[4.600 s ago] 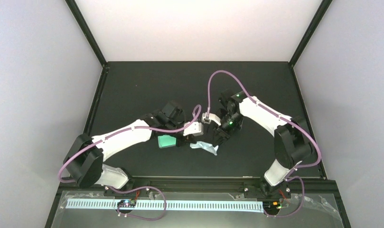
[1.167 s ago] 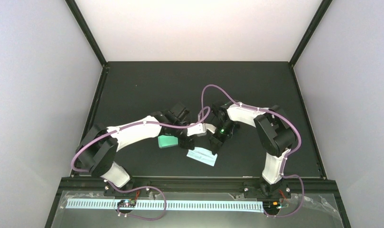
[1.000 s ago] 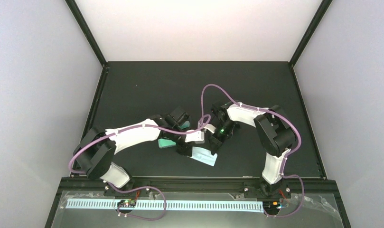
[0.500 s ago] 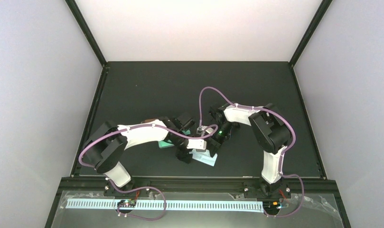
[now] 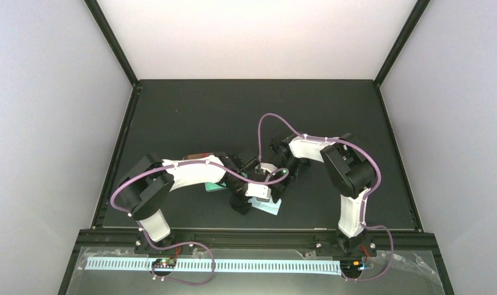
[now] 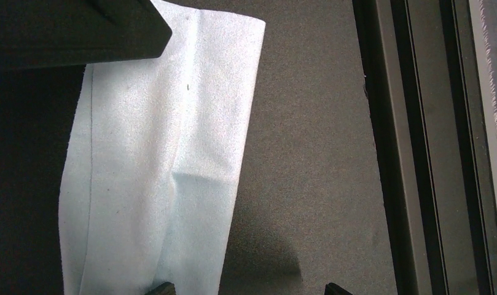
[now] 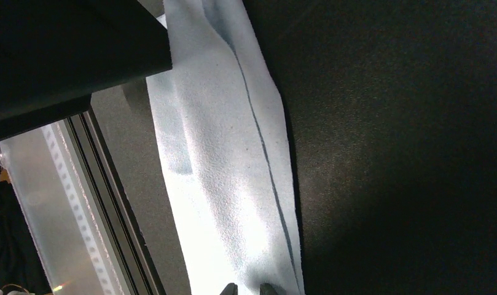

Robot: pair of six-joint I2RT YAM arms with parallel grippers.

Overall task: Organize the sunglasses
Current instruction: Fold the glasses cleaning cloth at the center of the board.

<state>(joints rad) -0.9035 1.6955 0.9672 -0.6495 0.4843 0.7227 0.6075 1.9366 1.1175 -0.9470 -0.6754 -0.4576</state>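
Our landmark is the light blue cloth (image 5: pixel 268 209), which lies flat near the front edge of the black table (image 5: pixel 190 110). Left of the cloth we see a teal-green case (image 5: pixel 214 185), oblong with rounded corners and mostly hidden under the left arm (image 5: pixel 190 172). We cannot tell if it is open or what is in it. Back-left of the cloth a small brownish patch (image 5: pixel 198 155) peeks past that arm. We cannot tell if it belongs to the sunglasses, and we cannot make them out in any view.

The left gripper (image 6: pixel 249 287) sits at the cloth's left end, fingers wide apart and holding nothing. One fingertip (image 6: pixel 166 286) touches the cloth's edge and the other is over bare table. The cloth is soft and fine-napped, with one fold line and a shallow wrinkle.

The right gripper (image 7: pixel 247 287) is at the cloth's right-rear end, fingertips nearly together and pinched on the cloth. The table is matte and grainy. A dark metal rail (image 6: pixel 405 153) runs just beyond the cloth.
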